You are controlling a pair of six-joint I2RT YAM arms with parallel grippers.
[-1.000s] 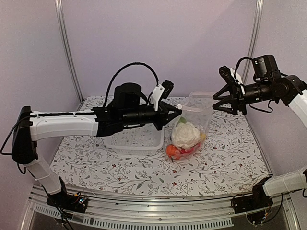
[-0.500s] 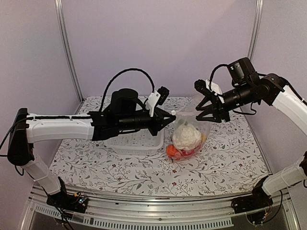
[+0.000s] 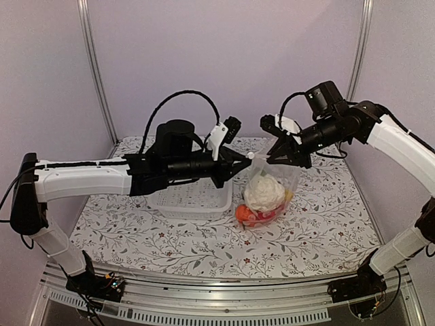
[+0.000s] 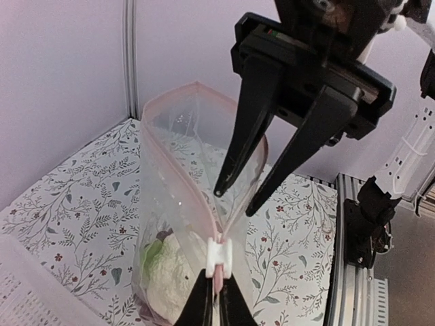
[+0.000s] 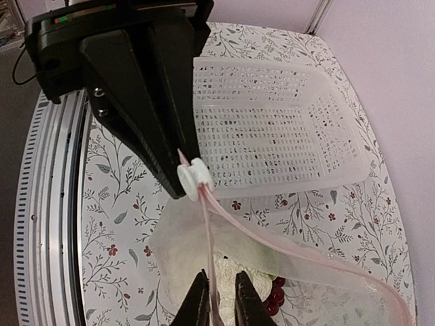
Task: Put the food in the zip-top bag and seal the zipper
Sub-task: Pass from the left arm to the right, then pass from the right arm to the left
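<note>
The clear zip-top bag (image 3: 275, 178) stands on the table with the food inside: a white cauliflower (image 3: 264, 191), an orange piece (image 3: 243, 214) and red fruit (image 5: 276, 297). My left gripper (image 4: 219, 299) is shut on the end of the pink zipper (image 4: 178, 170), just behind the white slider (image 4: 219, 255). The bag mouth is spread open beyond the slider. My right gripper (image 5: 221, 274) faces the left one. Its fingers straddle one zipper strip (image 5: 209, 238) a little past the slider (image 5: 192, 178), with a narrow gap still showing on one side.
A white slotted basket (image 3: 190, 198) sits on the flowered tablecloth just left of the bag, under my left arm. Metal frame posts (image 3: 95, 75) and purple walls close in the back and sides. The table's front rail (image 3: 204, 282) runs along the near edge.
My right arm has swung left from the right side to the bag mouth, and its jaws have narrowed around the zipper strip. The left gripper kept its hold on the zipper end.
</note>
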